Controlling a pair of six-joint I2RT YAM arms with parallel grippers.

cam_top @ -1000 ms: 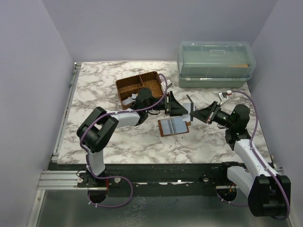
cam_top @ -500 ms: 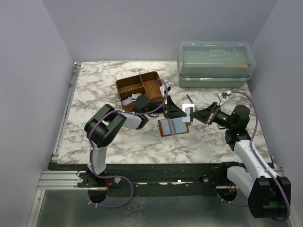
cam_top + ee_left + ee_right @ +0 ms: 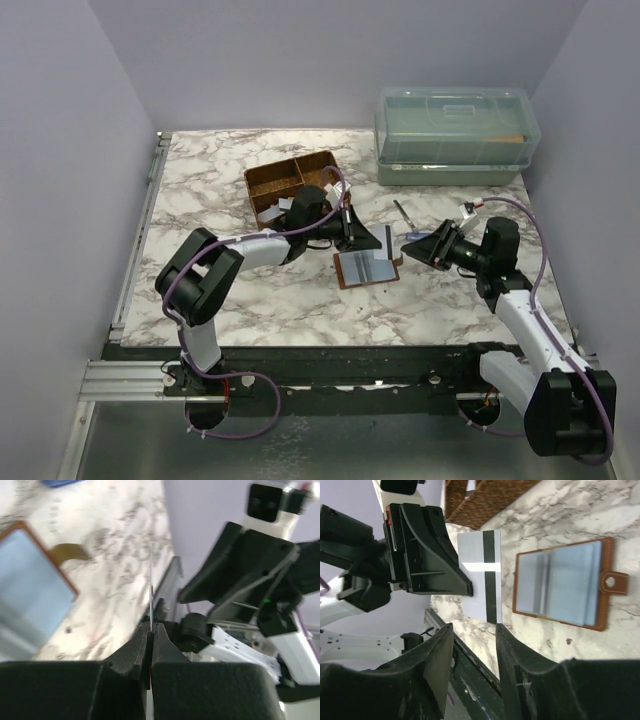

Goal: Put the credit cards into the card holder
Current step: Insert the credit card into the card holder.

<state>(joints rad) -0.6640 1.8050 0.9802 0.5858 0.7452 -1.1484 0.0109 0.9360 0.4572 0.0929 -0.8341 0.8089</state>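
The card holder (image 3: 366,268) lies open on the marble table, brown with pale blue-grey cards in its pockets, and also shows in the right wrist view (image 3: 565,582) and the left wrist view (image 3: 30,580). Just behind it my left gripper (image 3: 380,238) is shut on a pale grey credit card (image 3: 480,575) with a black stripe. In the left wrist view that card (image 3: 151,580) stands edge-on between the left gripper's tips (image 3: 151,625). My right gripper (image 3: 408,242) is open, a short way right of the card; nothing sits between its tips (image 3: 474,627).
A brown divided basket tray (image 3: 275,172) stands behind the left arm, with pale cards (image 3: 272,212) in its near compartment. A thin dark tool (image 3: 402,215) lies just behind the grippers. A green lidded box (image 3: 455,130) fills the back right corner.
The card passed from the right gripper to the left. The left jaws shut on it, the right jaws opened.
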